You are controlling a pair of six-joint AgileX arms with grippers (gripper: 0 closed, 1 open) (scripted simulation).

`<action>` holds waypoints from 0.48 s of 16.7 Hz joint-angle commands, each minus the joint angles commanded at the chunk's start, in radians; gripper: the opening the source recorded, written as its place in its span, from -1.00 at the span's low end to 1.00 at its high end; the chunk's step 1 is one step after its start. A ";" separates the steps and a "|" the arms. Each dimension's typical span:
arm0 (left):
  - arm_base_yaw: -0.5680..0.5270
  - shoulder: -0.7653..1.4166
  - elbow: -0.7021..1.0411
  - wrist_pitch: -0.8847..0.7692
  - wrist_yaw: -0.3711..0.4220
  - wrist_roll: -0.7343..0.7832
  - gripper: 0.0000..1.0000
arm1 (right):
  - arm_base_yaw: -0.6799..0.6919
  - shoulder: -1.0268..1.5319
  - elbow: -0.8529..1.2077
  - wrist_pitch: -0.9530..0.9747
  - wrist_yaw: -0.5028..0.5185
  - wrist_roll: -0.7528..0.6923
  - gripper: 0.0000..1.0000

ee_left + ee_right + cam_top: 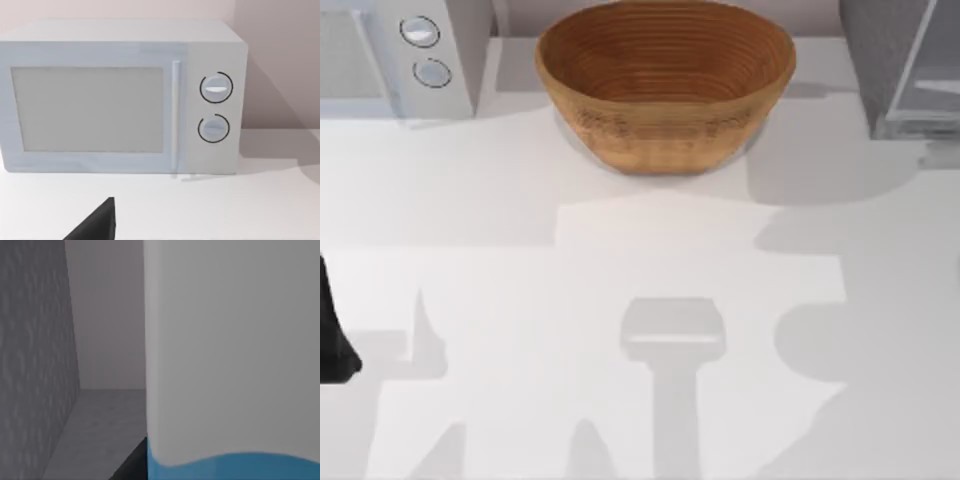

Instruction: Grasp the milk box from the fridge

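At the far left of the white table (620, 300), the left arm's dark gripper (335, 340) sits parked at the edge; whether its jaws are open or closed I cannot tell. Behind it stands the white box-shaped microwave with two round dials (420, 50), which the left wrist view faces head-on. In the middle at the back rests the brown woven oval basket (665, 85). At the right back corner is the grey speckled fridge with its pale glassy panel (910, 70). The right wrist view looks into its grey interior, very close to the white-and-light-blue milk box (230, 365) standing inside. The right jaws' state cannot be told. Judging by this closeness, the reach into the fridge is in hand; next calls for closing squarely on the carton's sides, then withdrawing it without scraping the fridge wall.
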 joint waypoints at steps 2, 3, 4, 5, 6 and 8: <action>0.000 0.000 0.000 0.000 0.000 0.000 1.00 | 0.007 -0.049 -0.020 -0.027 0.005 -0.002 -1.00; 0.000 0.000 0.000 0.000 0.000 0.000 1.00 | 0.012 -0.087 -0.035 -0.048 0.009 -0.004 -1.00; 0.000 0.000 0.000 0.000 0.000 0.000 1.00 | 0.018 -0.134 -0.055 -0.075 0.015 -0.005 -1.00; 0.000 0.000 0.000 0.000 0.000 0.000 1.00 | 0.025 -0.190 -0.079 -0.107 0.021 -0.007 -1.00; 0.000 0.000 0.000 0.000 0.000 0.000 1.00 | 0.033 -0.255 -0.108 -0.144 0.028 -0.008 -1.00; 0.000 0.000 0.000 0.000 0.000 0.000 1.00 | 0.051 -0.413 -0.175 -0.232 0.045 -0.011 -1.00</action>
